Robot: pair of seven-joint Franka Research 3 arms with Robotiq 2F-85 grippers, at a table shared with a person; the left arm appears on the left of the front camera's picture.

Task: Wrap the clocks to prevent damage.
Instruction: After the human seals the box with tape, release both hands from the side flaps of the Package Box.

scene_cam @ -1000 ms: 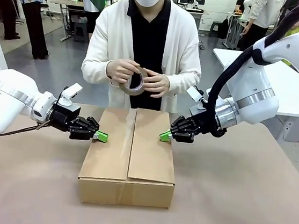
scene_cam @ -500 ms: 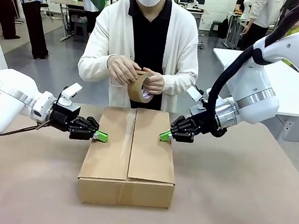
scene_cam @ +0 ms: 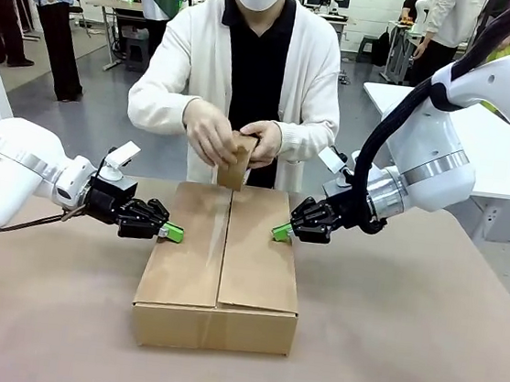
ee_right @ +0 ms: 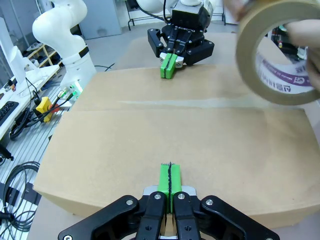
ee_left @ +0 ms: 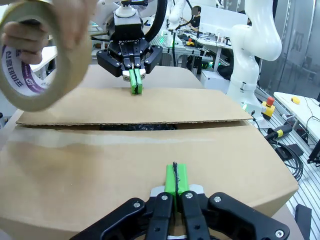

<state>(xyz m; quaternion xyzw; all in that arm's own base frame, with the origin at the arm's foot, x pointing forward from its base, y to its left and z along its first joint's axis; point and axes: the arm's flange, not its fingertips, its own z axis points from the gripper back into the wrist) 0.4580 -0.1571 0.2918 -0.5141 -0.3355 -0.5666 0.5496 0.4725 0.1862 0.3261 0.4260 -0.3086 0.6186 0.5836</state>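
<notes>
Left end effector (scene_cam: 173,231) and right end effector (scene_cam: 281,233), fingers together, touch the box (scene_cam: 226,280) between them; a hand (scene_cam: 207,130) holds tape (scene_cam: 236,159) beyond

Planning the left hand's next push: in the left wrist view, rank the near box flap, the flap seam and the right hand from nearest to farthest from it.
1. Near flap: right at the left hand's tips.
2. Seam: ahead, mid-box.
3. Right hand: at the far edge, straight opposite.
</notes>
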